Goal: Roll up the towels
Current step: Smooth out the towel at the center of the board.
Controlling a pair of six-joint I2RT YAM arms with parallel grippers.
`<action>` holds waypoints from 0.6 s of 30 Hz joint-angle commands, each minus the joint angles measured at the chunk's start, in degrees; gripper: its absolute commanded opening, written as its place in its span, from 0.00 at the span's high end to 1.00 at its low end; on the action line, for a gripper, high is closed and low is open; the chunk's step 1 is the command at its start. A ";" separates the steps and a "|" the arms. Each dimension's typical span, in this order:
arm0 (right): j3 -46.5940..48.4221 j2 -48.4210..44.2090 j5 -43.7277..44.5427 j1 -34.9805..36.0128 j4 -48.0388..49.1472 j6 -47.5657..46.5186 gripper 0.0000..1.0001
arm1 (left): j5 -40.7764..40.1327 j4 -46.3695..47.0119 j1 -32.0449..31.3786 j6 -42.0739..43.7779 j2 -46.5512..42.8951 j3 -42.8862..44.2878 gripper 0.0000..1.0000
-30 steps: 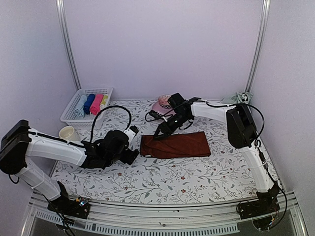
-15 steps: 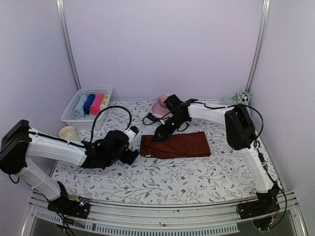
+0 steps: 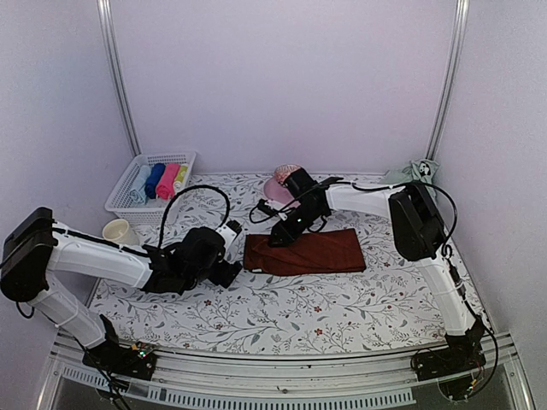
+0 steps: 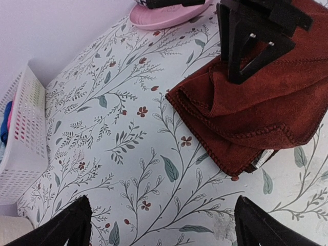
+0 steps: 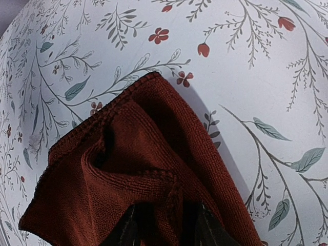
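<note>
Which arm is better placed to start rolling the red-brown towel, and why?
Right. The right gripper is down on the red-brown towel at its corner, with cloth bunched between its fingers. The left gripper hangs open beside the towel, clear of the cloth.

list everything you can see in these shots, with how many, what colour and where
dark red-brown towel: one, dark red-brown, folded flat mid-table
green towel: one, pale sage green, bunched at the far right corner
rolled towels: four, pale blue, blue, pink, yellow-green, side by side in the basket
basket: one, white, far left corner
cup: one, cream, on the near side of the basket
pink dish: one, pink, far centre, partly behind the right arm
table cover: one, white with floral print, over the table
left gripper: one, black, open, just left of the red-brown towel
right gripper: one, black, part open over the red-brown towel's far left corner
</note>
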 commanded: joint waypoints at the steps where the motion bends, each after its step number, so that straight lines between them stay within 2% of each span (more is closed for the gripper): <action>1: -1.62 -4.64 2.64 0.04 2.26 0.40 0.63 | 0.41 0.82 0.27 0.27 1.05 0.51 0.03; 5: -2.22 -5.31 -0.04 0.05 2.61 0.06 0.72 | 0.46 0.73 0.32 0.27 1.30 0.73 0.03; 10: -2.84 -5.70 -6.49 0.07 2.33 -1.07 0.91 | 0.52 0.64 0.21 0.27 1.56 0.90 0.03; 18: -2.84 -5.49 -7.83 0.18 1.15 -1.79 0.98 | 0.46 0.47 0.23 0.17 1.50 0.92 0.03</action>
